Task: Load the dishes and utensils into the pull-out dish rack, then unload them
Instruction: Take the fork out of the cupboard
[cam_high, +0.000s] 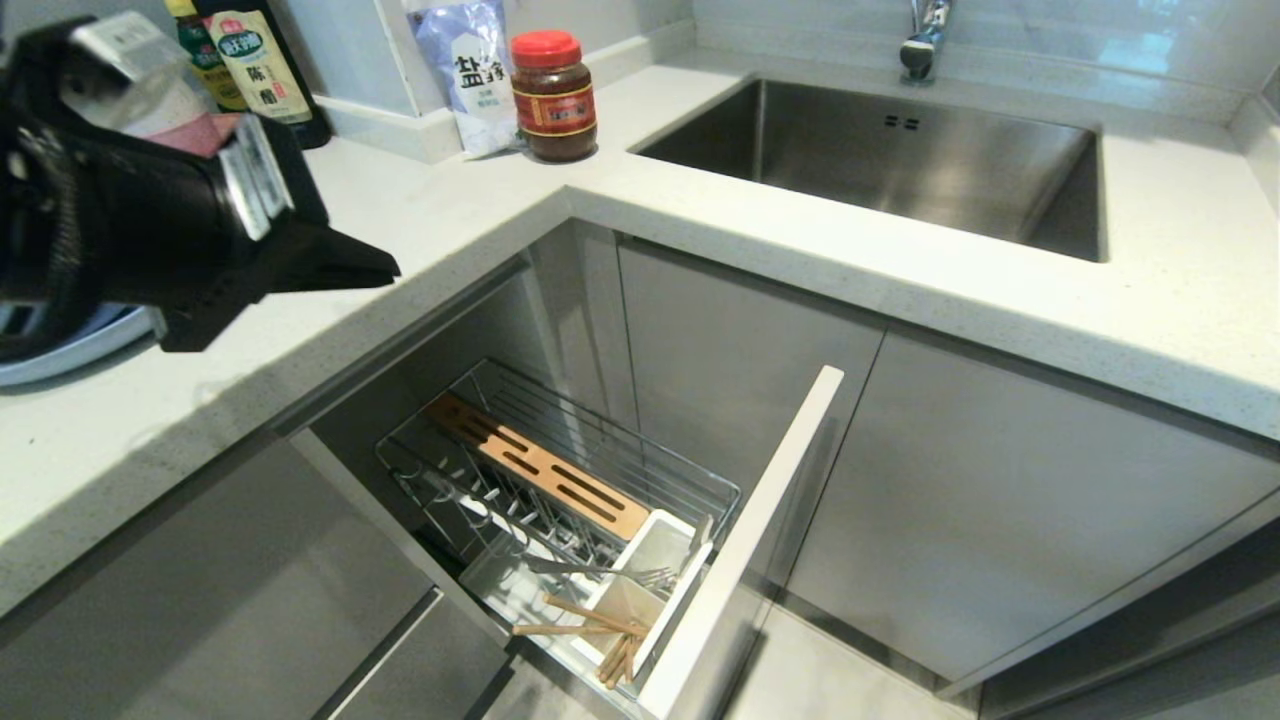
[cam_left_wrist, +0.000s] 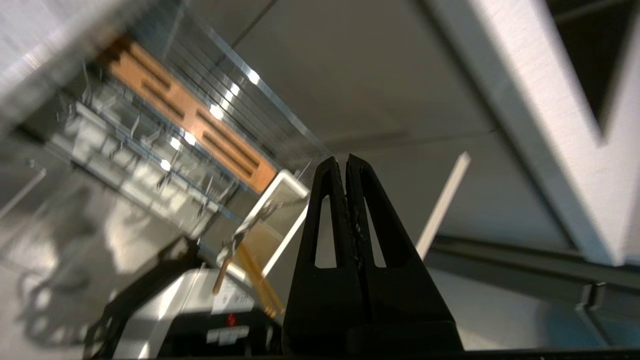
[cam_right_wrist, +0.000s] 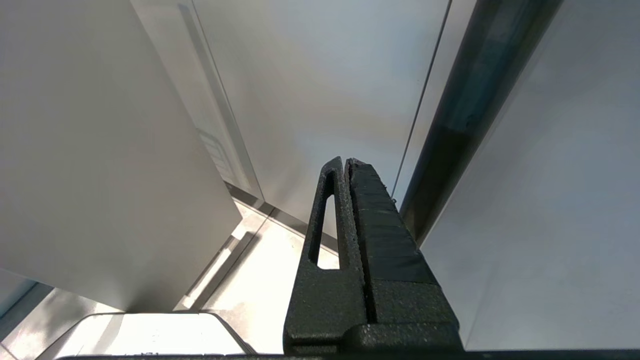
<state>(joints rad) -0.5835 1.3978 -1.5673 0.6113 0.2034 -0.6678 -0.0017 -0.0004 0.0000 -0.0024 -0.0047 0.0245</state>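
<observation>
Chopsticks (cam_high: 590, 625) well below left claw (cam_high: 385, 268)

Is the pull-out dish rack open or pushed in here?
Open. The pull-out dish rack sits out from the cabinet run, its white front clear of the neighbouring doors, with the chopsticks and fork visible inside.

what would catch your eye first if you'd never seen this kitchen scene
The left tool, big and black, shut and empty, hangs over the counter at the picture's left. Below it the pull-out dish rack stands open, with chopsticks and fork lying across its white caddy.
</observation>
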